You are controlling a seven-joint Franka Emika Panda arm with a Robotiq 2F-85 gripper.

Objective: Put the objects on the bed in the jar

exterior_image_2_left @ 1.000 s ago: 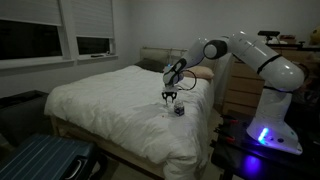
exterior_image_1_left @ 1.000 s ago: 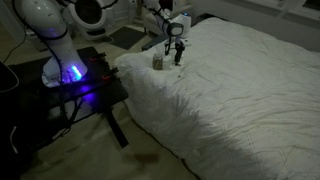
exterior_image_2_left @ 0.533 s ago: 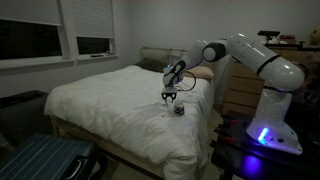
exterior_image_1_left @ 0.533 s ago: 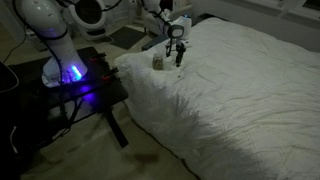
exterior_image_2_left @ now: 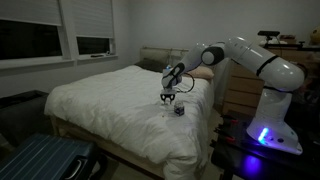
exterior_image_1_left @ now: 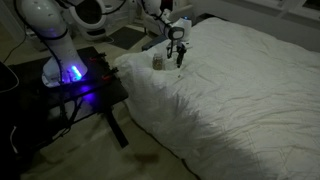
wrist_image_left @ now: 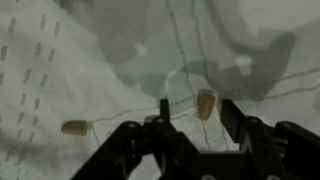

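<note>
Two of the objects show in the wrist view as small tan bits lying on the white quilted bed [wrist_image_left: 60,60]. One bit [wrist_image_left: 205,103] lies between the fingers of my gripper [wrist_image_left: 198,118], which is open with a gap on each side of it. The other bit [wrist_image_left: 74,127] lies off to the left. In both exterior views my gripper [exterior_image_1_left: 179,60] [exterior_image_2_left: 167,98] points down at the cover near the bed's corner. The small greyish jar [exterior_image_1_left: 157,62] [exterior_image_2_left: 180,110] stands upright beside it. The bits are too small to make out in the exterior views.
The robot's base [exterior_image_1_left: 65,70] glows blue on a black side table [exterior_image_1_left: 95,95] against the bed's edge. A dark striped suitcase [exterior_image_2_left: 40,160] lies on the floor by the bed's foot. A headboard [exterior_image_2_left: 150,58] and a wooden dresser [exterior_image_2_left: 238,85] stand behind the arm.
The gripper has stayed over the same spot beside the jar, at most sinking slightly toward the cover. The jar has not moved.
</note>
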